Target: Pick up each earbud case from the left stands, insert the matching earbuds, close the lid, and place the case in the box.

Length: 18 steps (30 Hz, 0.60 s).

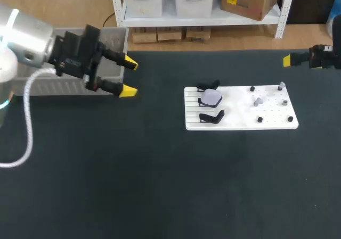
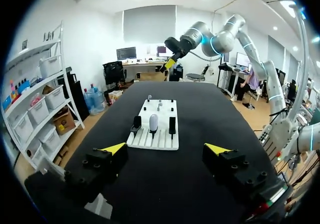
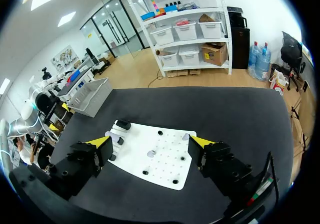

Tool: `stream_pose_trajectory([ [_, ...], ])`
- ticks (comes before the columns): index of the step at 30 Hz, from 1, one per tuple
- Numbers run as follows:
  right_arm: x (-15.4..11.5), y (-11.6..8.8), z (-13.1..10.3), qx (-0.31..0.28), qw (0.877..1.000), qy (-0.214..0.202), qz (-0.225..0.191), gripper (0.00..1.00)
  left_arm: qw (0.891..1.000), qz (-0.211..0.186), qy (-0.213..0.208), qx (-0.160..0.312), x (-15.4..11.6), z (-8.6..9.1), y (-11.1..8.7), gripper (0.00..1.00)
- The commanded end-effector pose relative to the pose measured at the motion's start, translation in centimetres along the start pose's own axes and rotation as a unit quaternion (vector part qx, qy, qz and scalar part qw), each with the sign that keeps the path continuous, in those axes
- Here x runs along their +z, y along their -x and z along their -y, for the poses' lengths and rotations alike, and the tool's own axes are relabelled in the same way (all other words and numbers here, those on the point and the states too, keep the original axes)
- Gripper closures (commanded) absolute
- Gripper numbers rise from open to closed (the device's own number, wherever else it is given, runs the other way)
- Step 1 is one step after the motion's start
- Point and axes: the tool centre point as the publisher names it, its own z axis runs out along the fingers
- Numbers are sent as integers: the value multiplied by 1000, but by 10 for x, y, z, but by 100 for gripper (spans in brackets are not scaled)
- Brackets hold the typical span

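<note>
Your left arm (image 1: 26,47), the big silver one with a white cable (image 1: 25,123) looping off it, sits closest to the head camera. It covers much of the grey plastic box (image 1: 118,35) at the desk's far left edge, so you see only parts of the box's rim, inside and walls. At the right edge your right arm (image 1: 322,58) is cut off, with a single yellow tip showing, so from above you cannot read its spread.

On the black desk (image 1: 160,186), right of centre, lies a flat white board (image 1: 240,123), slatted on its left half and drilled with holes on its right. Three black stands (image 1: 212,117) sit in a row on the slats. The middle one carries the pale, rounded earbud case (image 1: 212,97). The drilled half holds small black pegs (image 1: 259,120) and two tiny grey pieces (image 1: 258,101), too small for you to identify.

Your left jaws are spread wide and hold nothing. Their yellow fingertips (image 1: 130,65) hang over the desk by the box's right edge, well apart from the board. From the left wrist, the case (image 2: 153,122) stands straight ahead of them. The right wrist view settles the other side: your right jaws are also wide and touch nothing, fingertips (image 3: 202,141) apart, with the board (image 3: 165,159) ahead of and below them.
</note>
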Motion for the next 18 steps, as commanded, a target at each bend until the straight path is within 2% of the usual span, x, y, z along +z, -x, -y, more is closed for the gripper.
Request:
stream_pose_trajectory([
  [1, 0, 0, 1, 0, 1000, 1, 0, 0, 1000, 9, -17, 8, 30, -11, -6, 0],
  [9, 0, 0, 1, 0, 1000, 1, 0, 0, 997, 42, -58, 29, 64, -20, -2, 0],
  [17, 0, 0, 1, 0, 1000, 1, 0, 0, 994, 36, -96, 44, 96, -23, 7, 0],
  [18, 0, 0, 1, 0, 1000, 1, 0, 0, 993, 33, -99, 45, 100, -23, 7, 6],
])
